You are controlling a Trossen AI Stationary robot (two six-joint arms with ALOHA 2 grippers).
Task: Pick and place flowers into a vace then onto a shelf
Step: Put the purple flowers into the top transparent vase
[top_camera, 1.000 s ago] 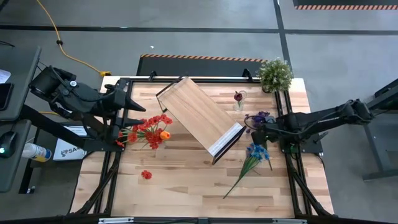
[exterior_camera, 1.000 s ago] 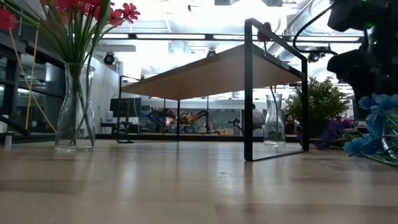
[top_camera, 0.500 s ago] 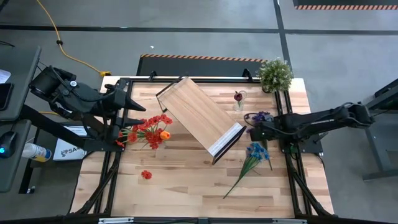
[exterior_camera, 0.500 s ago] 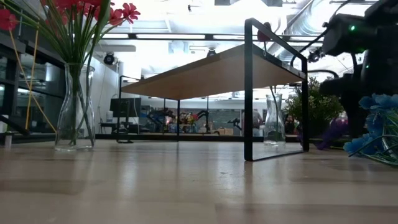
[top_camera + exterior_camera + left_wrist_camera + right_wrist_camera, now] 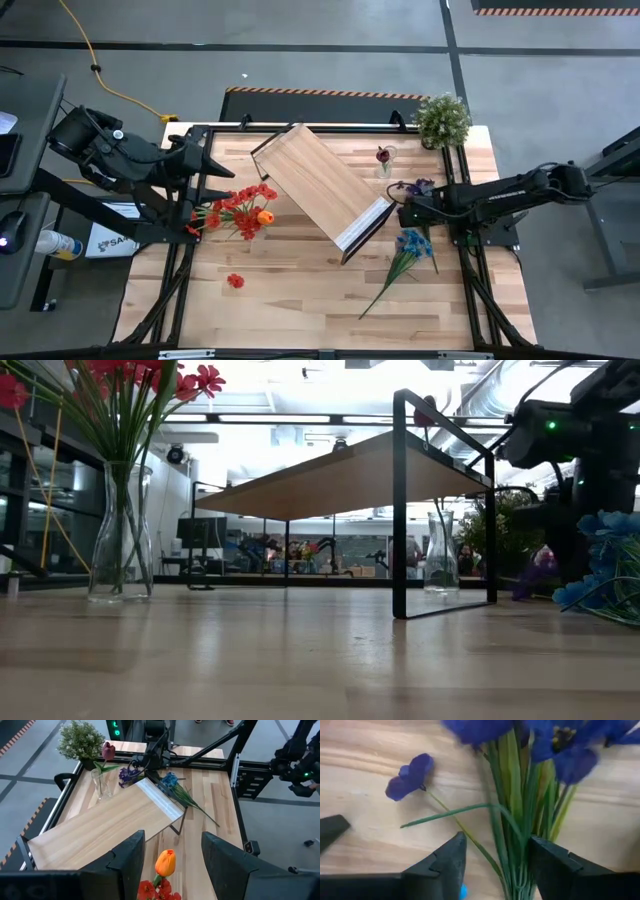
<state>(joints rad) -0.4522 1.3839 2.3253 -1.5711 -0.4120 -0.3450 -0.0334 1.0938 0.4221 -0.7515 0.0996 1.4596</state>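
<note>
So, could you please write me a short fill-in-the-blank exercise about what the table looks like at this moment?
1. The right gripper straddles the green stems of the ____ flowers.
2. The orange bloom shows between the fingers of the ____ gripper.
3. The small glass vase beside the shelf holds a single ____ flower.

Missing words: purple; left; dark red

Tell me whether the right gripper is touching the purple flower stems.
Cannot tell. In the right wrist view the right gripper straddles the purple flower stems, jaws open, but no clear contact or gap shows.
</note>
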